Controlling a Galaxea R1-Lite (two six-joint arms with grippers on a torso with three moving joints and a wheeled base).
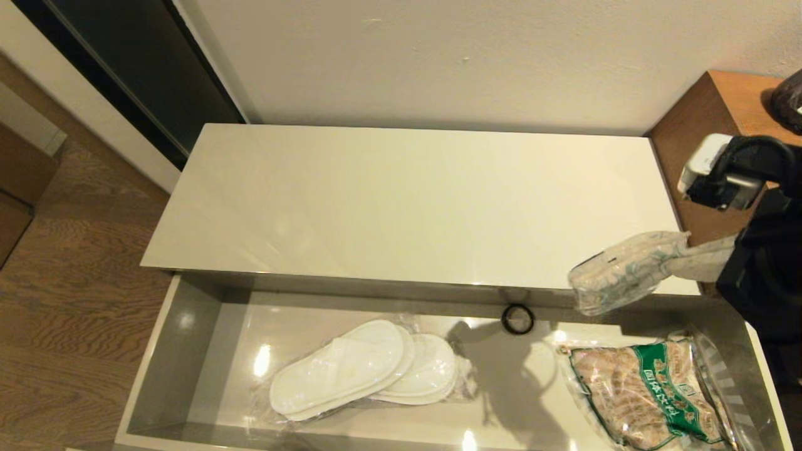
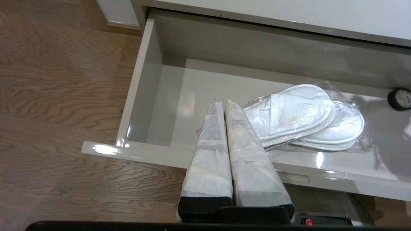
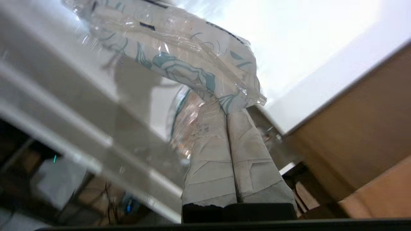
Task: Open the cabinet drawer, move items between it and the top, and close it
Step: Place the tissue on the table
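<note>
While the right gripper (image 1: 680, 260) pinched the tissue pack (image 1: 620, 270) by one end above the open drawer (image 1: 188, 351), it sagged, looking soft and light; left gripper (image 2: 223, 106) closed, empty.

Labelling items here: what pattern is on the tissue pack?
White with teal swirling line pattern on the tissue pack, clearest in the right wrist view.

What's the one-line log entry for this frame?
drawer: open | right claw: shut on tissue pack, lifted | slippers: in drawer | left claw: shut, empty

drawer (image 1: 188, 351) open; wrapped slippers (image 1: 366, 369) inside; tissue pack (image 1: 617, 270) held aloft.
</note>
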